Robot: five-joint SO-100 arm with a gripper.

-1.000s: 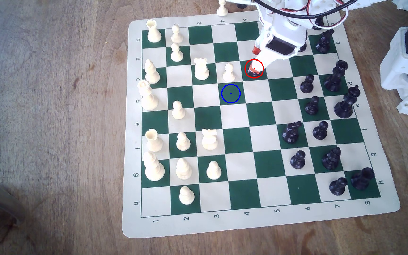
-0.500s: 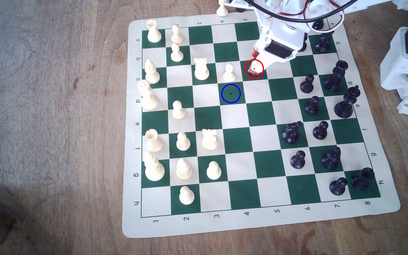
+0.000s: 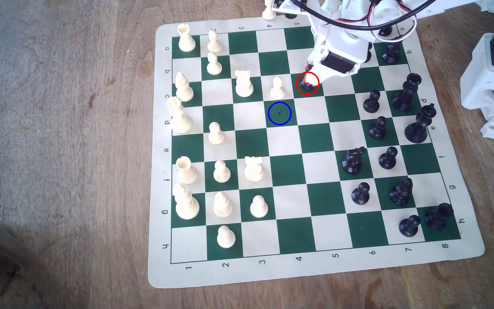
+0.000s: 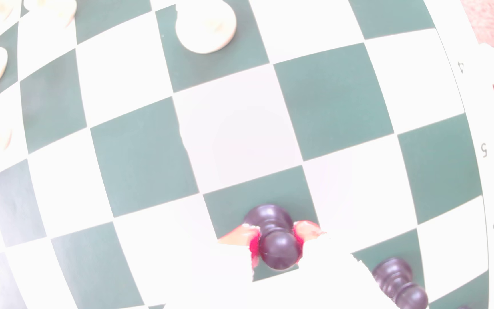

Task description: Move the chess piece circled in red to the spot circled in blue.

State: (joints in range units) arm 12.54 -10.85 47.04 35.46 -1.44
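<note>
Change since the earlier frames: gripper (image 3: 307, 81) has closed in, its red-tipped upper finger drawn down against the pawn; nothing else on the board has shifted.

Item 1. Wooden table (image 3: 61, 148): bears the mat and, at the exterior view's right, the arm's white base.

Item 2. Chess mat (image 3: 162, 267): green and cream squares; cream-white pieces toward the exterior view's left, black pieces toward its right.

Item 3. SO-100 arm (image 3: 341, 50): white, cabled, reaching down from the upper edge of the exterior view onto the red-ringed square.

Item 4. Gripper, wrist view (image 4: 277, 240): red pads sit tight on either side of the pawn's neck and head, no gap showing; judged clamped on the piece.

Item 5. Black pawn (image 4: 275, 234): upright, base on its dark green square inside the red ring (image 3: 307, 83), not yet lifted as far as can be told.

Item 6. White pawn (image 3: 277, 88): on the square just beside, toward the exterior view's left, and next to the goal.

Item 7. Blue-ringed square (image 3: 279, 113): dark green, unoccupied, diagonally adjacent to the pawn's square, toward the exterior view's lower left.

Hazards, as judged: the grip is high on a rounded head, so the pawn may pivot or slip free on lifting. A low carry could drag its base across the mat or clip the white pawn beside the route. A tilted release could tip it over.
</note>
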